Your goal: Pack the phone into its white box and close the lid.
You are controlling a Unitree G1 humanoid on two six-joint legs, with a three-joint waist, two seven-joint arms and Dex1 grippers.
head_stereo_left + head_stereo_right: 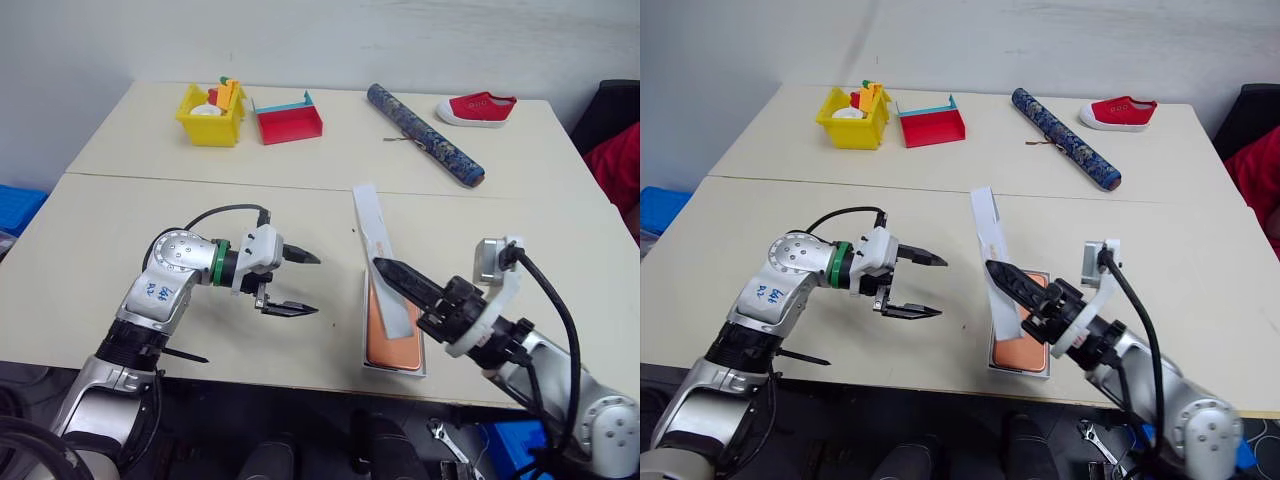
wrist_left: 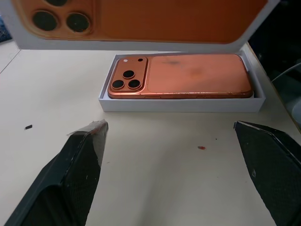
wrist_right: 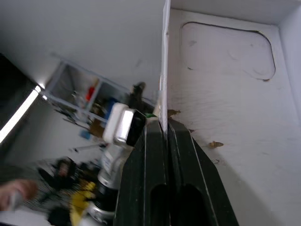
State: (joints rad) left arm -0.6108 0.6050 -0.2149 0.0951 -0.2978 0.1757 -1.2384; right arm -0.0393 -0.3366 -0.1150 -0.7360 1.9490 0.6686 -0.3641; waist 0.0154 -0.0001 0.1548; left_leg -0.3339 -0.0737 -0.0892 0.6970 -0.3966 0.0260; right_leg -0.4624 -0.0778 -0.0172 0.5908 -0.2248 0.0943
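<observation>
Phone (image 1: 392, 330) lay camera side up inside the white box (image 1: 395, 368), which sat near the front table edge at about five o'clock from the table's middle. Right gripper (image 1: 385, 268) was clamped shut on one wall of the lid (image 1: 381, 252), holding it tilted on edge above the box, its printed top facing the left arm and its white inside facing the right wrist. Left gripper (image 1: 305, 283) hung with its fingers spread wide and nothing between them, at nine o'clock from the box and apart from it, pointing toward it.

Risk, as I judged it, lay mostly in the thin pinch on a single wall: the lid could pivot or slip as it was brought flat. If it came down skewed, one rim might catch on the box wall and shove the light box toward the nearby table edge. The left gripper looked placed to steady the box, though a push from it could also slide the box.

Farther off, at twelve o'clock, stood a yellow bin (image 1: 211, 113), a red tray (image 1: 289, 121), a dark patterned roll (image 1: 425, 133) and a red shoe (image 1: 477, 107), all well apart. Nothing lay between lid and box.
</observation>
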